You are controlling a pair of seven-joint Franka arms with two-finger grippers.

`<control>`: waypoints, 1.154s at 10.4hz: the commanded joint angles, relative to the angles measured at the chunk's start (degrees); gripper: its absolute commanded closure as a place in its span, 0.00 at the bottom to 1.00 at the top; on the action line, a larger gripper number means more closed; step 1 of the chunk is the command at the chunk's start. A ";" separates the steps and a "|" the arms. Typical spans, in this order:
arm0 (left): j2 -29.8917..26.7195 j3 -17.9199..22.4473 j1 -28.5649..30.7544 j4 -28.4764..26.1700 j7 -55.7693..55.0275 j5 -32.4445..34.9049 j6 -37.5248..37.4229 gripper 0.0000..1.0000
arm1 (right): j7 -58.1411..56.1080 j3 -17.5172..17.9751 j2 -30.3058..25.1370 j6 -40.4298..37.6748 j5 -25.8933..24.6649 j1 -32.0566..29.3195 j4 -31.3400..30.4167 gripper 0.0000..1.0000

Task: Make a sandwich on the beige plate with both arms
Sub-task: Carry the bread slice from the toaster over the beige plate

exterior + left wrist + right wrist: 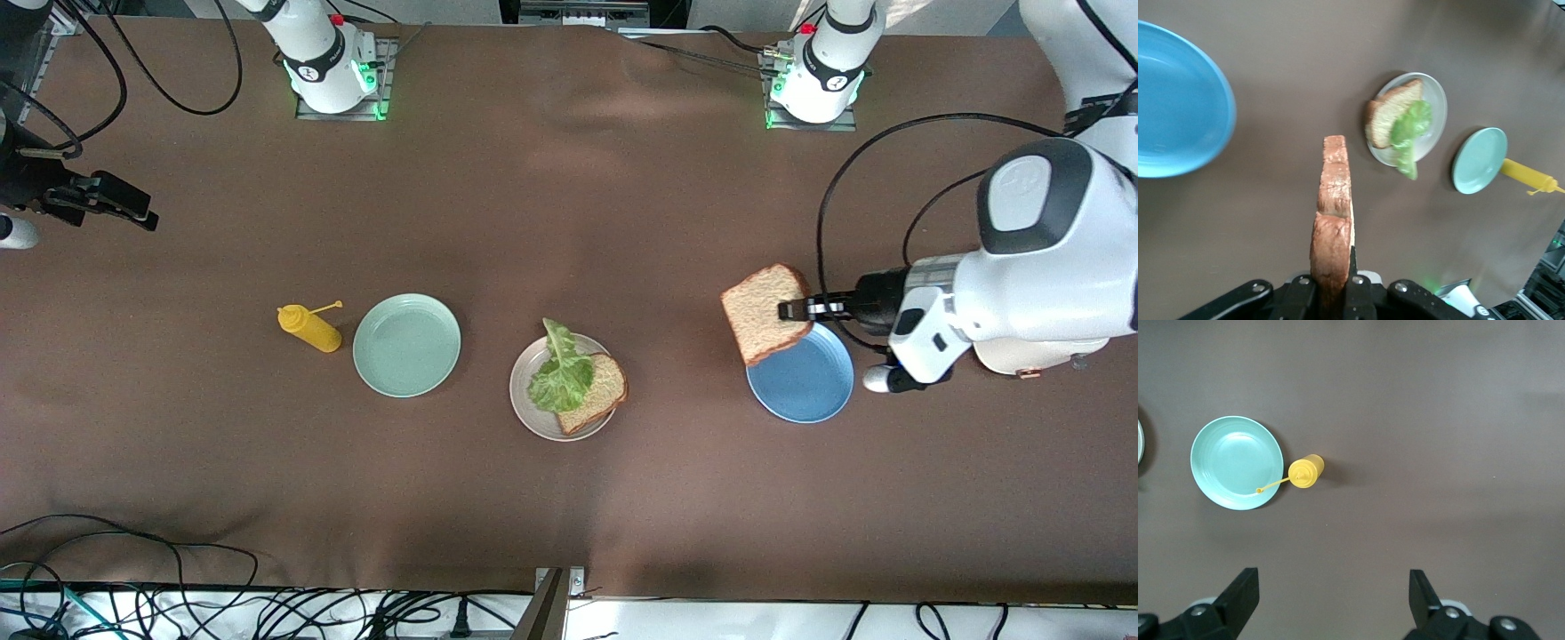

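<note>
Holding a slice of bread (pixel 766 313) up in the air, the left gripper (pixel 797 309) is clenched on the slice's edge, over the rim of the blue plate (pixel 805 391) toward the left arm's end of the table. Slice hangs tilted; in the left wrist view it stands edge-on (pixel 1333 213) between the fingers (pixel 1358 290).

Beige plate (pixel 526 404) sits mid-table, between the blue plate and the green plate (pixel 407 345). On it lies a second bread slice (pixel 600 391), with a lettuce leaf (pixel 560 373) resting on top, covering the part of the slice toward the right arm's end and reaching over the plate's rim on the side away from the front camera.

Yellow squeeze bottle (pixel 310 328) stands just beside the green plate, toward the right arm's end, its cap tether (pixel 1271 485) reaching over that plate's rim.

Right gripper (pixel 1335 600) waits high over bare table (pixel 569 178) at the right arm's end, jaws spread wide, nothing in them.
</note>
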 commanded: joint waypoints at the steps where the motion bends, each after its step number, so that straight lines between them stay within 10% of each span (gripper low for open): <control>1: 2.07 0.54 -4.82 0.29 -6.21 -4.73 6.55 1.00 | 0.14 0.16 0.15 -0.98 0.79 0.38 1.44 0.00; 12: 14.91 0.62 -19.86 1.34 -14.50 -6.68 32.07 1.00 | -0.47 -0.10 -0.11 -1.24 0.70 0.21 2.94 0.00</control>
